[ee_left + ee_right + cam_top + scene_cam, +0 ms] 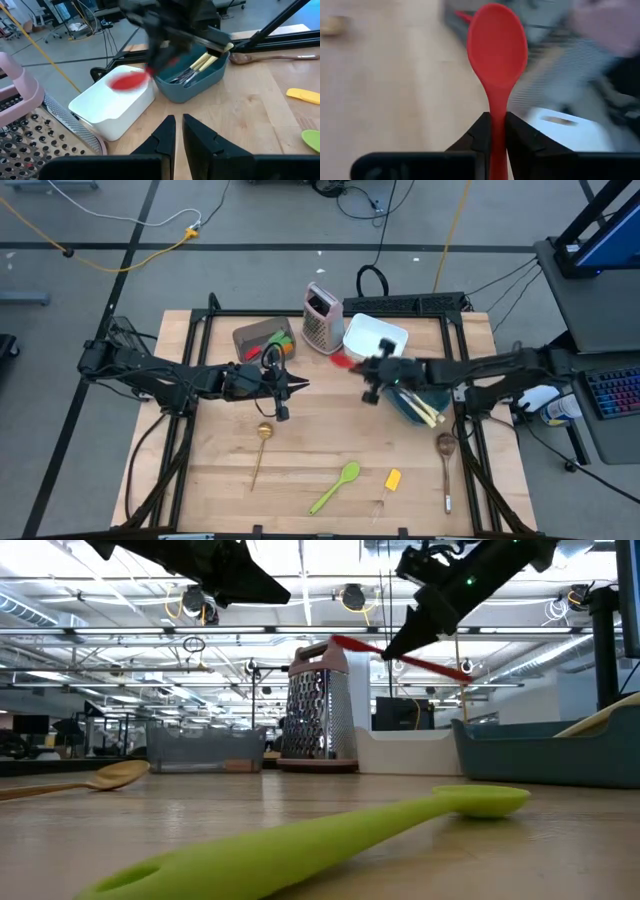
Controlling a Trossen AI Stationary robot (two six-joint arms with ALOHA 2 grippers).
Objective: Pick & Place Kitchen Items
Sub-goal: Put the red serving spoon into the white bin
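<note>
I am holding my right gripper (491, 125) up above the table, its jaws clamped on the handle of a red spoon (496, 45). From above, the spoon's bowl is hanging at the white tub's (385, 332) seven-o'clock edge, just beside the grater (322, 318). The teal bin (432, 402) is sitting at about four o'clock from that gripper, with cream-handled knives (425, 410) leaning inside it. My left gripper (297, 385) is hovering left of table centre, jaws together and holding nothing. A gold spoon (262, 448) is lying at six o'clock from it. Nearer the front edge, a green spoon (335, 487), a yellow spatula (392, 480) and a wooden spoon (446, 458) are resting flat on the wood, apart from one another. A grey bin (262, 338) is standing at the grater's nine o'clock.
</note>
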